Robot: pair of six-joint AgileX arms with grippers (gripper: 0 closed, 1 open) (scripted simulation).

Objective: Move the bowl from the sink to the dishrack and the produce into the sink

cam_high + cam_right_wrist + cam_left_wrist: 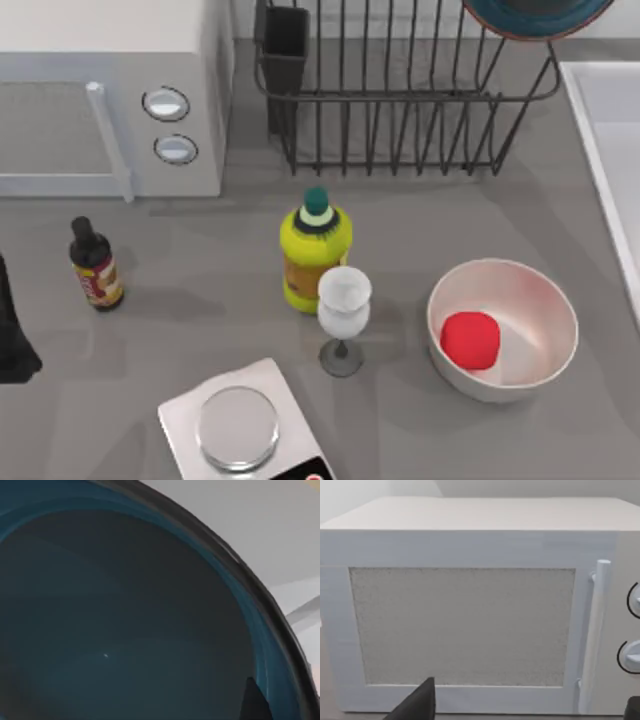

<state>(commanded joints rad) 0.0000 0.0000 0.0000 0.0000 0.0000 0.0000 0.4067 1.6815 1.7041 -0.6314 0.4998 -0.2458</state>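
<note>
A: Report the position of the bowl [535, 17].

B: The teal bowl with the reddish rim sits at the far edge of the top view, over the right end of the dishrack [400, 110]. Whether it rests on the wires or hangs above them cannot be told. In the right wrist view its dark blue inside [125, 620] lies close to the camera.

A: State of the right hand?

B: Cannot tell. One dark fingertip [252, 700] shows against the bowl's inner wall; the grip itself is hidden.

A: And the produce [470, 339]?

B: The red, tomato-like item lies inside the white bowl [545, 300] on the grey worktop [200, 300], near the right side. The sink [610, 140] is at the right edge, apart from the white bowl.

A: Left arm?

B: It is parked at the left edge of the worktop, facing the microwave [110, 90]. Its hand [530, 705] appears released: two dark fingertips stand well apart in the left wrist view.

A: Other items?

B: A yellow bottle [314, 255], a wine glass [343, 318] just beside it, a small dark bottle [96, 266] and a kitchen scale [240, 428].
</note>
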